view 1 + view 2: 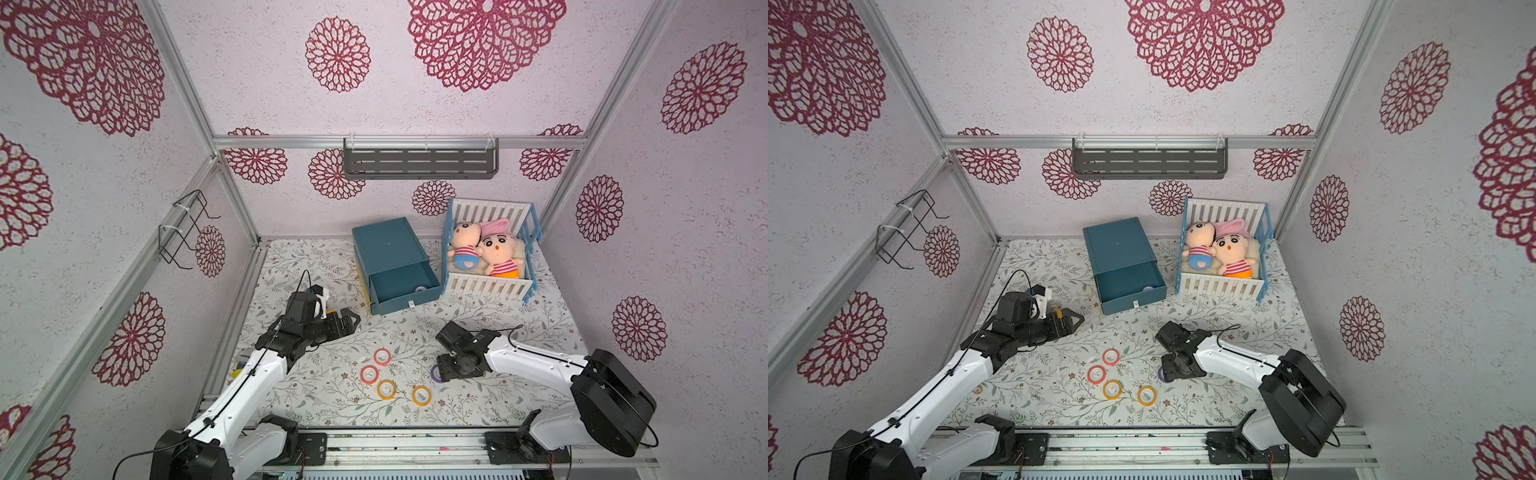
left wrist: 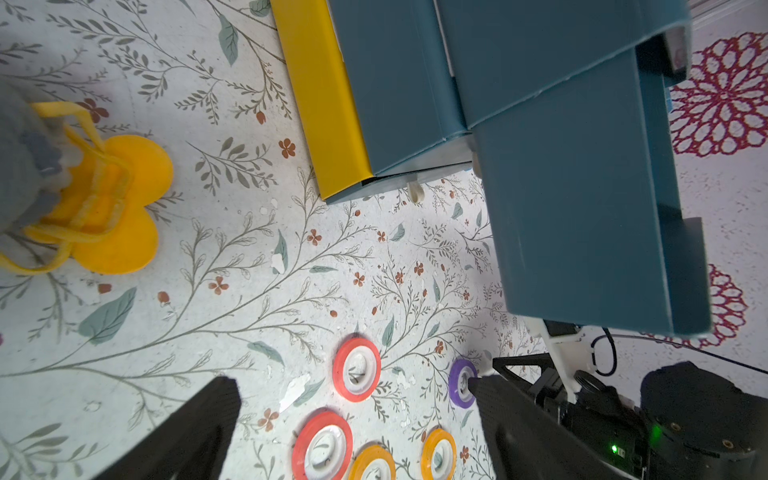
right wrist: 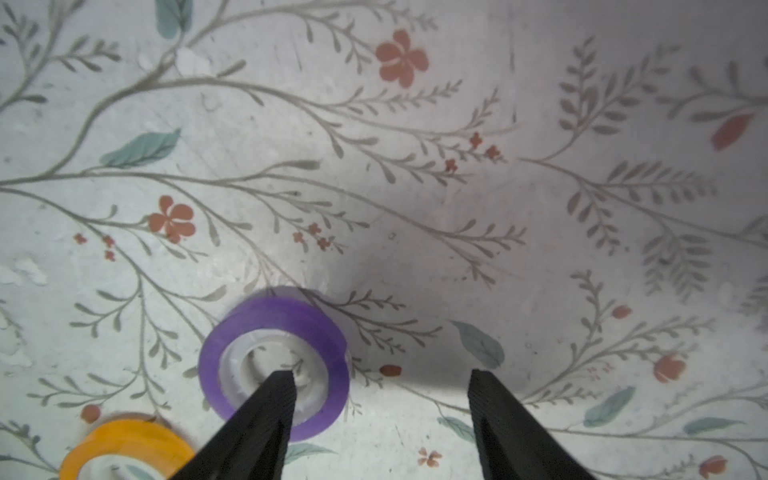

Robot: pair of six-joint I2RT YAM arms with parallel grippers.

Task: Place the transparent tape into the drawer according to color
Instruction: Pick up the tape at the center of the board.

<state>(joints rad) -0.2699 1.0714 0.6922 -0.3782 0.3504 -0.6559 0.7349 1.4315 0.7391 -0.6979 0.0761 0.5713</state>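
A purple tape lies flat on the floral mat. My right gripper stands over it, open: one fingertip sits in the ring's hole, the other is apart on bare mat. The same purple tape peeks out beside the right gripper in both top views. Two red-orange tapes and two yellow tapes lie to its left. The blue drawer is pulled open, with a small ring in its corner. My left gripper hovers open and empty, left of the drawer.
A yellow strip shows under the blue cabinet. A yellow plush toy lies by the left gripper. A crib with two dolls stands right of the drawer. A shelf and wire rack hang on the walls.
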